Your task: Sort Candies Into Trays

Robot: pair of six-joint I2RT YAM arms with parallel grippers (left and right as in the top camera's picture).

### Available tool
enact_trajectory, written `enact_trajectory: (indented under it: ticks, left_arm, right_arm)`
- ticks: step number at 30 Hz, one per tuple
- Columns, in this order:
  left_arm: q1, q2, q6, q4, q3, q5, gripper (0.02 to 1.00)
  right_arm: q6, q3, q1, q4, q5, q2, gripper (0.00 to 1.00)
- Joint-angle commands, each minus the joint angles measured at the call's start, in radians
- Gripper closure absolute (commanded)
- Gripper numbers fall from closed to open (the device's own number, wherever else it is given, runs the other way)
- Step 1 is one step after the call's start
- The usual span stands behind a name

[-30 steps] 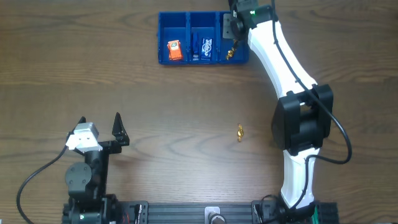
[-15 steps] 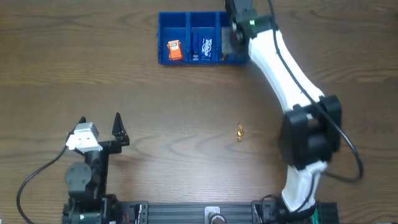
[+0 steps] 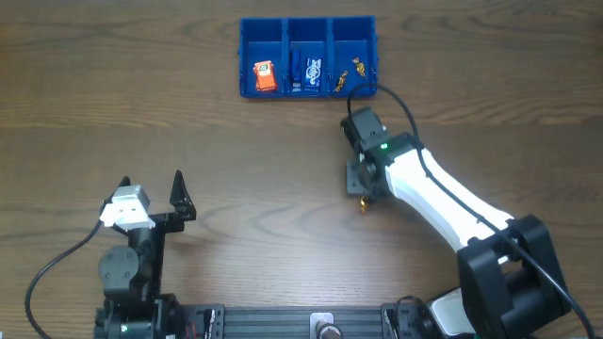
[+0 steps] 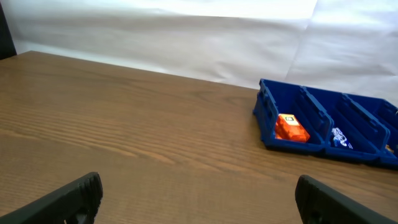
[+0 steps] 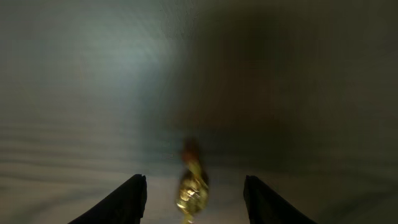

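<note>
Top view is showing the right tool, having come down from the blue plastic three-bin tray, hovering open and empty over the small gold-wrapped candy lying mid-frame. Last pickup is likely starting.

Blue three-compartment tray sits upright at the far middle of the bench. Its left bin holds one orange candy, its middle bin two blue candies, and its right bin a couple of small gold candies. A loose gold candy lies on the bare bench, well apart from the tray and roughly in line with the right bin on the robot's side.
</note>
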Motion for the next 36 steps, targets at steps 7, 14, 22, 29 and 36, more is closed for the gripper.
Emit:
enact_trajectory:
  ticks: [7, 14, 22, 29, 36]
  left_arm:
    - [0.006, -0.006, 0.014, -0.044, -0.014, -0.008, 0.02]
    - [0.006, -0.006, 0.014, -0.044, -0.014, -0.008, 0.02]
    - [0.006, -0.006, 0.014, -0.044, -0.014, -0.008, 0.02]
    - [0.006, -0.006, 0.014, -0.044, -0.014, -0.008, 0.02]
    - [0.006, -0.006, 0.014, -0.044, -0.014, -0.008, 0.02]
  right_arm:
    - [0.086, -0.055, 0.05, 0.028, 0.002, 0.03, 0.465]
    - [0.09, -0.076, 0.048, 0.047, 0.002, 0.071, 0.472]
    - [0.093, -0.078, 0.041, 0.047, 0.001, 0.091, 0.592]
    - [0.098, -0.077, 0.041, 0.052, 0.002, 0.091, 0.779]
    - [0.089, -0.043, 0.037, 0.065, 0.002, 0.047, 0.818]
